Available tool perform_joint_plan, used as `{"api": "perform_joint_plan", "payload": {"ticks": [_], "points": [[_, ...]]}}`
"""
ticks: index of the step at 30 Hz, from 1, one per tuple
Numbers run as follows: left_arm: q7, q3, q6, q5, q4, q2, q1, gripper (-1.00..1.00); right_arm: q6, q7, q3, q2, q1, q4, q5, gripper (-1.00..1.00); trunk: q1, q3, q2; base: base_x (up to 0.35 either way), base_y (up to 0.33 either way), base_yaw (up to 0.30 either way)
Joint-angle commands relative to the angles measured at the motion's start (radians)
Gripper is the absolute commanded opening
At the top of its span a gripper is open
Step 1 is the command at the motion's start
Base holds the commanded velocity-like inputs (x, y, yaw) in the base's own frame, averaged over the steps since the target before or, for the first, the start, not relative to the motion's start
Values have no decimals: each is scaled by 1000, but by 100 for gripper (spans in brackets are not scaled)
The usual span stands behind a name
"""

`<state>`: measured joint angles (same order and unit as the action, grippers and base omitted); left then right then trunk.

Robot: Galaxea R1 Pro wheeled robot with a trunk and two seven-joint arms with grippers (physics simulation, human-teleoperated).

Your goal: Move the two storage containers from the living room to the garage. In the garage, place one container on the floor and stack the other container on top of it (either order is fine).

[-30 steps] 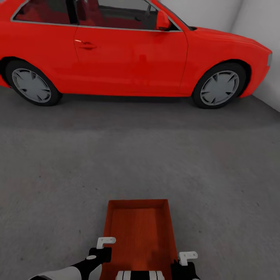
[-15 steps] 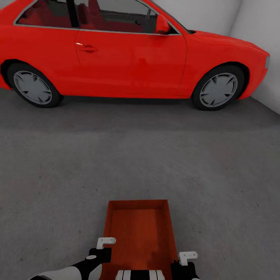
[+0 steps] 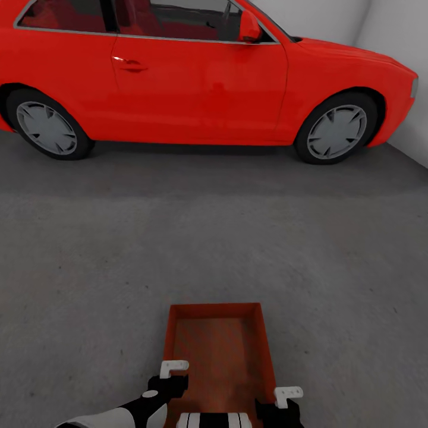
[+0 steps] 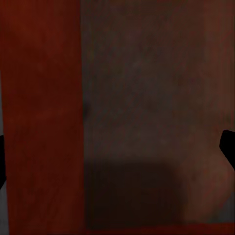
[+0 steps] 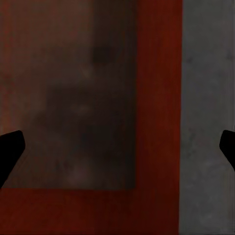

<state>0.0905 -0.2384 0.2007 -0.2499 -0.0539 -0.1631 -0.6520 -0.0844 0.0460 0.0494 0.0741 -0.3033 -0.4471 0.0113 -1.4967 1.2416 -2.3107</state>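
Note:
One orange-red storage container (image 3: 221,351) lies on the grey concrete floor (image 3: 214,249) of the garage, right in front of me, open top up. My left gripper (image 3: 173,370) hovers over its left wall, and my right gripper (image 3: 288,395) over its right wall. In the left wrist view the left gripper (image 4: 115,156) is open, its dark fingertips far apart, with the container's wall (image 4: 44,117) and ribbed bottom below. The right gripper (image 5: 117,149) is also open in the right wrist view, above a corner of the container (image 5: 156,147) and bare floor (image 5: 208,98).
A red two-door car (image 3: 202,77) stands side-on across the far side of the garage. White walls (image 3: 398,35) close the right corner. A wide stretch of concrete lies between the car and the container.
The head view has shifted slightly. My left gripper has moved inward to the right, over the container's left wall. The container's inside looks darker, in shadow.

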Motion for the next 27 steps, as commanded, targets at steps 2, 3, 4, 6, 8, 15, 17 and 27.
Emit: {"api": "perform_joint_plan", "payload": {"ticks": [2,3,4,6,8,15,17,27], "points": [[2,-9,8,-8,-4,-1,-2,100,-2,7,4,0,0,1,1,100,0,1,0,0,0,0],[2,-9,8,-8,-4,-1,-2,100,-2,8,4,0,0,1,1,100,0,1,0,0,0,0],[2,-9,9,-8,-4,-1,-2,100,-2,7,3,0,0,1,1,100,0,1,0,0,0,0],[4,-9,9,-8,-4,-2,-2,100,-2,7,3,0,0,1,1,100,0,1,0,0,0,0],[11,-9,9,-8,-4,-2,-2,100,-3,9,3,0,0,0,4,100,0,1,0,0,0,0],[12,-10,9,-8,-3,1,-2,100,-5,15,-1,-5,0,-22,9,100,0,1,0,0,0,0],[13,-11,5,-6,32,4,-2,100,-3,15,-2,-9,0,-66,10,100,0,1,0,0,0,0],[14,4,-80,-5,209,16,-2,100,13,14,-3,-13,0,-236,11,100,0,1,0,0,0,0]]}}
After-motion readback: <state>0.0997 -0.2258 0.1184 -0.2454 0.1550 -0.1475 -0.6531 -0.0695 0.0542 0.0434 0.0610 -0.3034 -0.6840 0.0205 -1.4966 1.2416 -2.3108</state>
